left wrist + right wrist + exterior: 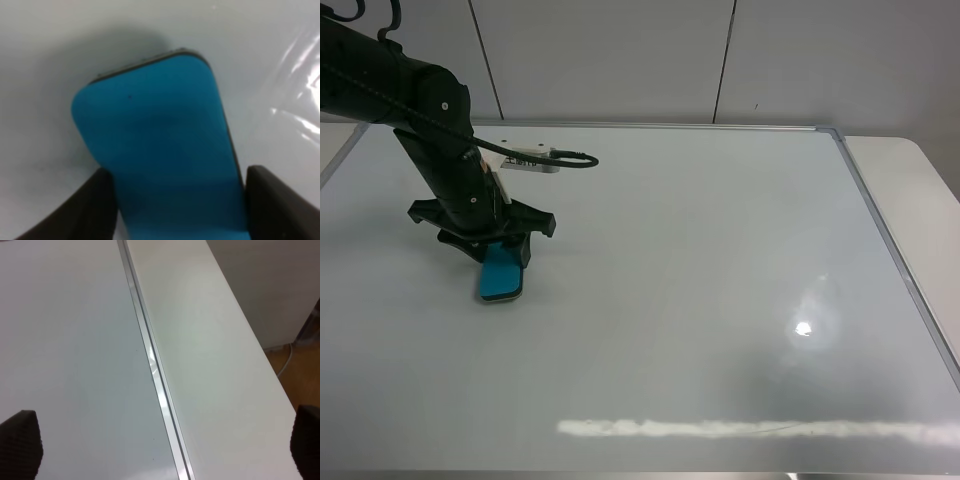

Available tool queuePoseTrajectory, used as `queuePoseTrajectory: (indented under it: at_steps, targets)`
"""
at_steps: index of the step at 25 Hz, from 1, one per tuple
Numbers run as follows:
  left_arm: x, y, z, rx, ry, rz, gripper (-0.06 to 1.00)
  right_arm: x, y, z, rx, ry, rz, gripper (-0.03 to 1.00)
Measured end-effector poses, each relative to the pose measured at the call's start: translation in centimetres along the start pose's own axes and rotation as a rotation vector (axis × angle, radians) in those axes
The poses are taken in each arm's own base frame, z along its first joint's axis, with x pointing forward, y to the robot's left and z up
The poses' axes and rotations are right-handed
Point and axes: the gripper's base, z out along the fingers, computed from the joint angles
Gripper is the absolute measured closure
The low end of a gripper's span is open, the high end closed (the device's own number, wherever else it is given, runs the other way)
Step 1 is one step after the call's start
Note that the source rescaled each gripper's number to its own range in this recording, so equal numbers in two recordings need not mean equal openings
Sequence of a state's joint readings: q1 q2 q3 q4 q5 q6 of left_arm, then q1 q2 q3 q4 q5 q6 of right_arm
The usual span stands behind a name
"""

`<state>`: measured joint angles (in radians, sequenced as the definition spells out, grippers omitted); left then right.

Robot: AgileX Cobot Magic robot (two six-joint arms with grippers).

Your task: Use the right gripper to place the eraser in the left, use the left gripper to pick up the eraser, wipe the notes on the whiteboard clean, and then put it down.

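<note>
Your left gripper (503,262) is clamped on the eraser (502,275), one finger (85,210) against each long side, the teal block pressed felt-down on the whiteboard (700,300). In the overhead view the eraser sits toward 9 o'clock on the board, well apart from the frame. Your right gripper (165,440) hangs with jaws spread wide, nothing between them, above the board's silver edge (155,370) and the white table (210,340) beside it. You see no red marks on the board.

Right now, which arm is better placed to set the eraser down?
Left. Its pincer is clamped on the eraser over the whiteboard; the right pincer is open, empty, by the board's frame.
</note>
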<state>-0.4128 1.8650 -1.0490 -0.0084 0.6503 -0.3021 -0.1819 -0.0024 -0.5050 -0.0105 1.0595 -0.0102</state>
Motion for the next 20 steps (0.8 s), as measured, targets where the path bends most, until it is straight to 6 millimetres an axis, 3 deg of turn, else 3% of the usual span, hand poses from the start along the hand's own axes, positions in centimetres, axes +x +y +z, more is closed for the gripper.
queuePoseTrajectory:
  at_steps: [8, 9, 14, 15, 20]
  targets:
    - [0.3, 0.2, 0.0, -0.017, 0.035, -0.025, 0.94, 0.0, 0.0, 0.0, 0.0, 0.0, 0.0, -0.03]
    - [0.3, 0.2, 0.0, -0.017, 0.035, -0.029, 0.9, 0.0, 0.0, 0.0, 0.0, 0.0, 0.0, -0.03]
    - [-0.1, 0.3, 0.0, -0.032, -0.014, 0.005, 0.08, 0.0, 0.0, 0.0, 0.0, 0.0, 0.0, -0.03]
    - [-0.3, 0.3, -0.1, -0.034, -0.033, 0.016, 0.0, 0.0, 0.0, 0.0, 0.0, 0.0, 0.0, -0.03]
    - [-0.4, -0.3, -1.9, -0.029, -0.102, 0.062, -0.05, 0.0, 0.0, 0.0, 0.0, 0.0, 0.0, -0.03]
